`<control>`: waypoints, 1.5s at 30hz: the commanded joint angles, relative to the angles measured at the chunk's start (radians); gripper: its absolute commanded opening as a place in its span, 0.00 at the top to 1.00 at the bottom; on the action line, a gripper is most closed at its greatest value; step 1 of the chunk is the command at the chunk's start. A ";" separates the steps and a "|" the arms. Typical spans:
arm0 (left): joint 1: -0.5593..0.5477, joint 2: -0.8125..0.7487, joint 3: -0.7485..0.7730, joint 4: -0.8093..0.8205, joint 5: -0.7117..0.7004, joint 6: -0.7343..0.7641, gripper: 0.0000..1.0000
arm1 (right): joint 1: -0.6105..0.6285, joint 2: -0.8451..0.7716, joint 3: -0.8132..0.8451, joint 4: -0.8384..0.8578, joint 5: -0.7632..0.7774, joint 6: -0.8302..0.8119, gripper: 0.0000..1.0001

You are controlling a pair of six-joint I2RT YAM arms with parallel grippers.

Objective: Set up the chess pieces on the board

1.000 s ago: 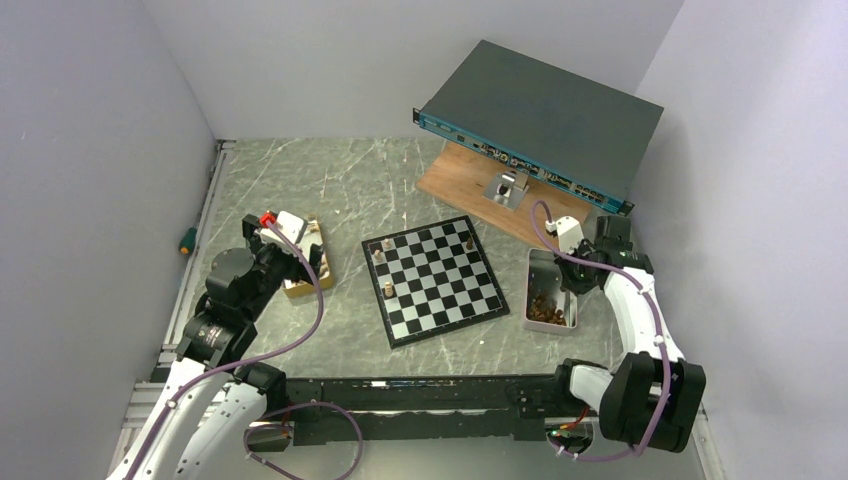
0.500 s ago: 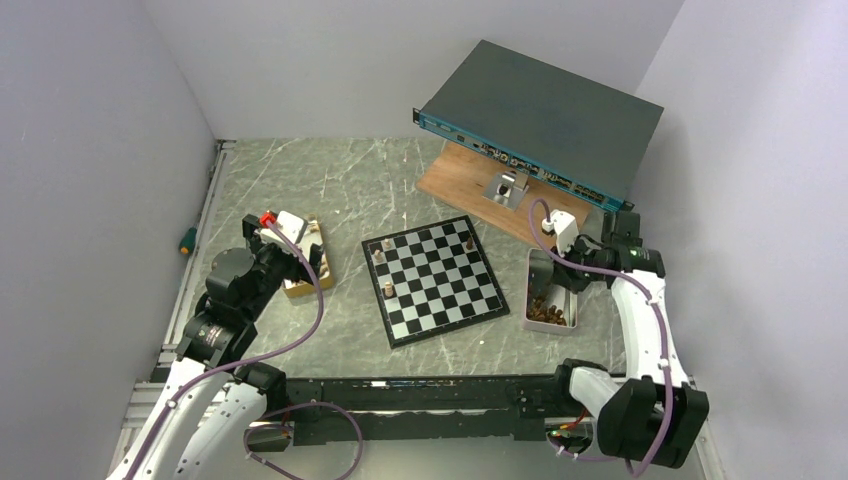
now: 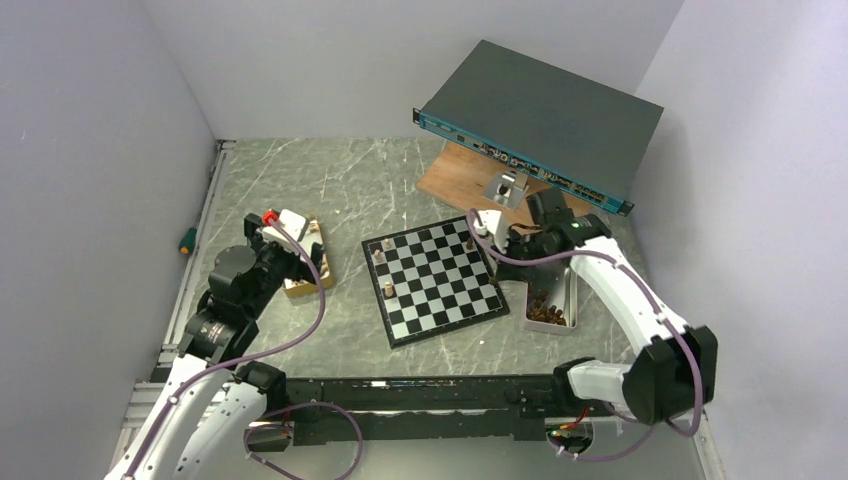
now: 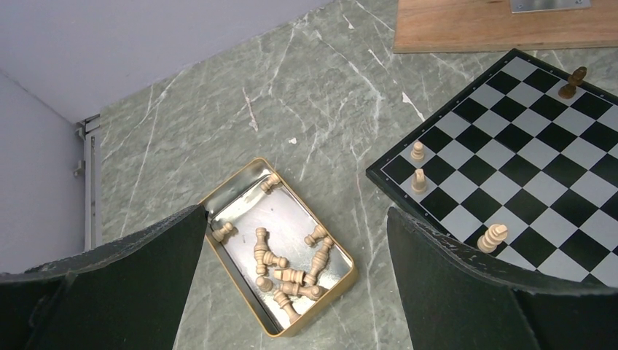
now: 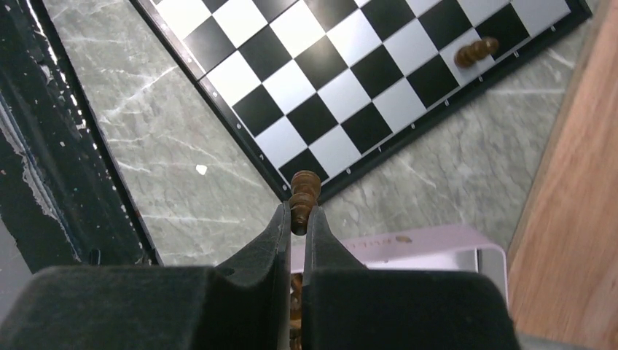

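Dark brown wooden chess piece [image 5: 304, 197], small and slim, is clamped between the fingers of my right gripper [image 5: 297, 219]. Its head pokes out over the right edge of the flat black-and-silver checkered board [image 3: 435, 278] at mid-table. Another dark piece [image 5: 474, 51] stands by the board's far right corner, and three light tan pieces [image 4: 419, 180] stand along its left edge.

My hold looks thin, so I judge the piece could tilt or slip at set-down, or topple on the glossy square. My fingers could also clip the standing dark one.

My left gripper [image 4: 296, 211] hangs spread wide over the gold metal tin [image 4: 244, 197] of jumbled tan pieces [image 4: 288, 275] near the left edge. A pale lilac tray [image 5: 408, 244] toward the right edge holds more dark pieces [image 3: 545, 310].

The grey marbled table [image 3: 330, 180] is walled in white. A brown wooden plank [image 3: 455, 180] and a dark grey rack unit [image 3: 540, 105] fill its far right corner.
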 commanded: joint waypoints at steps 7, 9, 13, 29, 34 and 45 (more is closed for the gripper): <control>0.005 0.013 0.016 0.020 -0.013 -0.002 0.01 | 0.145 0.227 0.185 0.094 0.165 0.081 1.00; 0.005 0.013 0.016 0.020 -0.014 -0.002 0.01 | 0.147 0.255 0.208 0.100 0.164 0.092 1.00; 0.005 0.014 0.015 0.021 -0.012 -0.001 0.01 | 0.147 0.295 0.206 0.123 0.164 0.113 1.00; 0.008 0.024 0.016 0.022 -0.015 0.001 0.01 | 0.142 0.348 0.124 0.211 0.228 0.151 1.00; 0.009 0.022 0.016 0.023 -0.013 0.001 0.01 | 0.141 0.379 0.123 0.212 0.246 0.160 1.00; 0.009 0.024 0.016 0.022 -0.012 0.001 0.01 | 0.129 0.386 0.119 0.215 0.263 0.165 1.00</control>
